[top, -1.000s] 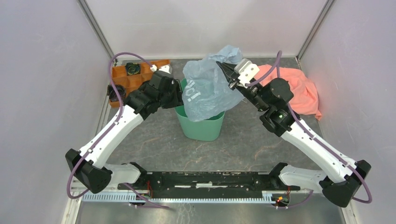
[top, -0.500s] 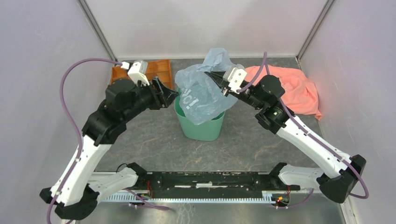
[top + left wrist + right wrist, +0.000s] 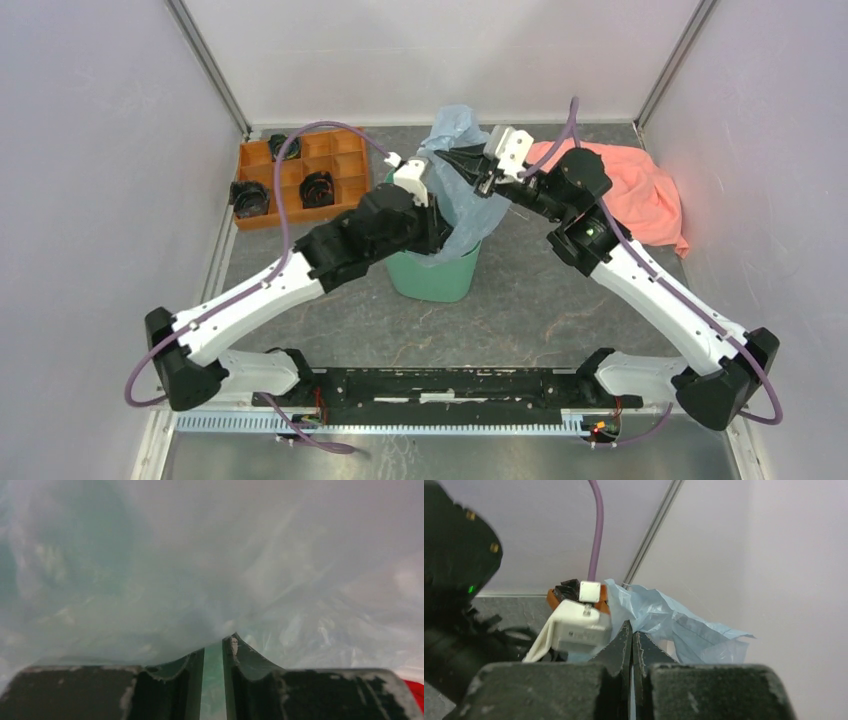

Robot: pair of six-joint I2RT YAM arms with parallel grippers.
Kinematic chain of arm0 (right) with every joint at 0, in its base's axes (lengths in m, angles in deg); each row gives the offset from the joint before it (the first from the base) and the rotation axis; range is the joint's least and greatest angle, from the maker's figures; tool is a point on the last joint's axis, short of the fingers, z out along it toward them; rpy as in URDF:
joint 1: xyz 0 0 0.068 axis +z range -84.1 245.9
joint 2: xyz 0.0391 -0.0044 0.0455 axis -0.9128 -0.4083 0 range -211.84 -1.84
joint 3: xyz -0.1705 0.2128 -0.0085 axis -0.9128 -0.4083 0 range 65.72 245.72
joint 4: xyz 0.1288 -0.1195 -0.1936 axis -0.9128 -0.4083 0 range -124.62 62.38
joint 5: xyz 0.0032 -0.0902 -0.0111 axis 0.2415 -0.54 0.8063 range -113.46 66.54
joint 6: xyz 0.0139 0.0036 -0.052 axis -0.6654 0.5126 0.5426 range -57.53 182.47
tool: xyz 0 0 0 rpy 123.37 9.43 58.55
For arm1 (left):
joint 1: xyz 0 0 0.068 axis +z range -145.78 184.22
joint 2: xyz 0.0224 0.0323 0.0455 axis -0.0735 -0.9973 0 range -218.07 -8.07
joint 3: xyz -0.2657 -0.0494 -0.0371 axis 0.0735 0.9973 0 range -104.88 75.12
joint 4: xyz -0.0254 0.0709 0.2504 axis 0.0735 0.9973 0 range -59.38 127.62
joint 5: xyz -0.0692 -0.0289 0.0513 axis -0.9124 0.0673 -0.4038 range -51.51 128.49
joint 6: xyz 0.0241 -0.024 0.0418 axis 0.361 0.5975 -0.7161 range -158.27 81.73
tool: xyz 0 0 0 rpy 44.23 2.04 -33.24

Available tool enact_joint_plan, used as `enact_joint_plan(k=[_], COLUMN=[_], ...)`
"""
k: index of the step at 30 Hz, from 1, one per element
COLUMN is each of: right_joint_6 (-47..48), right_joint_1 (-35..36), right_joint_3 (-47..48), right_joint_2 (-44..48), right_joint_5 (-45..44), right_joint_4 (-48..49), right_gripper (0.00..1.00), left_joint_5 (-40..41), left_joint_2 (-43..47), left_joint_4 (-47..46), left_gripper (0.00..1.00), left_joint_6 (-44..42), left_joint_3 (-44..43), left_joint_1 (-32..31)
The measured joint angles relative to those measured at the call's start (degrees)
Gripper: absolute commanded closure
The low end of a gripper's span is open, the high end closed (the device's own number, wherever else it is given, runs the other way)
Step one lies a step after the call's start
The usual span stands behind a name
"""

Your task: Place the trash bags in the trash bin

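The pale blue-grey trash bag [image 3: 478, 212] hangs over and into the mint-green trash bin [image 3: 432, 282] at the table's middle. Its top corner sticks up behind the arms. My right gripper [image 3: 458, 157] is above the bin's back rim. In the right wrist view it [image 3: 632, 630] is shut on a fold of the bag [image 3: 674, 625]. My left gripper [image 3: 445, 215] reaches over the bin from the left, pressed into the bag. In the left wrist view its jaws [image 3: 213, 642] stand almost together with a narrow gap, and bag film [image 3: 210, 555] fills the view.
An orange compartment tray [image 3: 345, 160] with black parts stands at the back left. A salmon-pink cloth [image 3: 640, 195] lies at the back right, behind the right arm. Grey walls close in on three sides.
My left arm has swung right and over the bin, pushing its gripper into the bag. The bag has sunk lower into the bin. My right gripper moved slightly, still holding the bag.
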Motion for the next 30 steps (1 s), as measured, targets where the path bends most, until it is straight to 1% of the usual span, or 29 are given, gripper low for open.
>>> enact_joint_plan(k=[1,2,6,9,11,13,14,15,17,19,22,25,27,29,30], right_joint_6=[-0.74,-1.51,-3.72,-4.52,-5.03,-5.60,-5.97,-6.36,-7.37,-8.26,-9.81,-11.34,-12.55,-13.86,-15.34], right_joint_1=[-0.79,-1.53,-4.81,-6.60,-7.58,-8.15,-8.22,-8.24,-8.24,-8.24,-8.24,-8.24,-8.24,-8.24,-8.24], right_joint_3=[0.66,1.20,2.16,1.92,1.36,0.72,0.55,0.48,0.48,0.48,0.48,0.48,0.48,0.48,0.48], right_joint_2=[-0.61,-1.25,-2.89,-2.99,-2.93,-2.97,-3.04,-3.21,-3.76,-4.26,-5.01,-5.44,-5.66,-5.70,-5.70], right_joint_5=[0.92,1.75,6.45,9.64,12.02,14.32,15.02,15.76,16.92,17.59,18.34,18.91,19.21,19.19,18.97], right_joint_4=[0.04,0.09,-1.07,-2.12,-2.14,-2.21,-2.25,-2.23,-1.81,-1.33,-0.55,-0.24,0.42,1.16,2.19], right_gripper=[1.00,1.00,1.00,1.00,1.00,1.00,1.00,1.00,1.00,1.00,1.00,1.00,1.00,0.99,0.99], left_joint_5=[1.99,3.72,7.32,7.69,7.65,7.45,7.19,6.16,2.80,-1.77,-8.11,-10.84,-12.04,-12.04,-11.37], left_joint_2=[-1.03,-1.73,-0.63,3.32,7.52,11.76,13.09,14.27,15.41,15.63,13.27,8.85,4.66,1.73,0.35], left_joint_4=[-0.74,-1.31,-2.71,-2.19,-0.90,0.90,1.46,1.92,1.95,0.92,-1.01,-2.12,-3.17,-3.69,-3.87], left_gripper=[0.72,0.68,0.45,0.33,0.24,0.19,0.18,0.18,0.22,0.31,0.35,0.43,0.52,0.66,0.69], left_joint_6=[0.02,0.04,0.55,0.57,0.57,0.52,0.48,0.48,0.48,0.44,0.46,0.44,0.39,0.20,-0.09], left_joint_3=[0.81,1.70,4.98,5.92,5.49,3.50,2.45,1.18,-1.14,-2.01,-1.25,-0.46,0.04,0.44,0.59], left_joint_1=[-1.03,-1.51,-1.42,-1.44,-1.49,-1.49,-1.49,-1.46,-1.46,-1.49,-1.66,-2.08,-2.29,-2.45,-2.51])
